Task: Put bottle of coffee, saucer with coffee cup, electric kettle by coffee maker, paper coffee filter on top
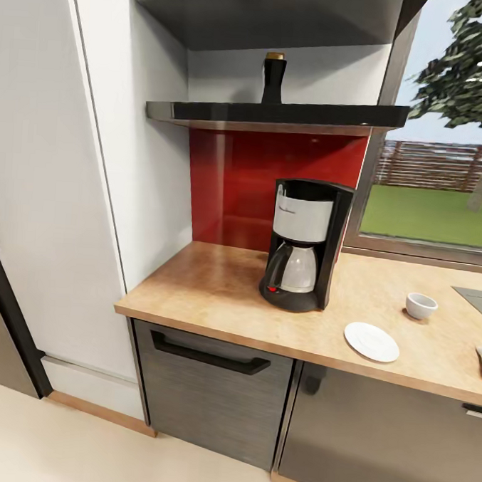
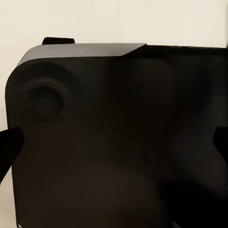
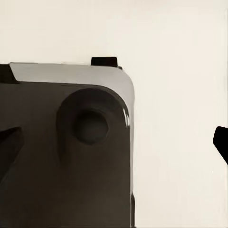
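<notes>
Cabinet fronts (image 1: 211, 382): dark grey, nearest to me, straight below the coffee maker; the left one has a black bar handle.
Kitchen countertop (image 1: 216, 289): light tan wood grain, the coffee maker standing on it near its left end.
Coffee maker (image 1: 305, 245): upright, black with a white upper body, its carafe seated in the base and a red switch low on the front.
Saucer (image 1: 372, 342): plain white, flat on the countertop, to the right of the coffee maker and nearer to me, apart from it.
Coffee cup (image 1: 421, 305): white, upright on the countertop, right of the coffee maker, near the saucer but not on it.
Kitchen shelf (image 1: 277, 115): dark glossy slab on the wall above the coffee maker.
Bottle of coffee (image 1: 273, 77): dark with a golden-brown cap, upright on the shelf, above the coffee maker and slightly left of it.
Red back panel (image 1: 245, 177): on the wall behind the coffee maker, between shelf and countertop.
Window (image 1: 445, 175): right of the coffee maker, grass and a fence beyond.
My left hand (image 2: 114, 147): dark fingertips at both edges of its wrist view, set wide, holding nothing, a dark rounded body of my own frame in front.
My right hand (image 3: 114, 142): fingertips likewise far apart, empty, over pale floor beside the same kind of dark body.
</notes>
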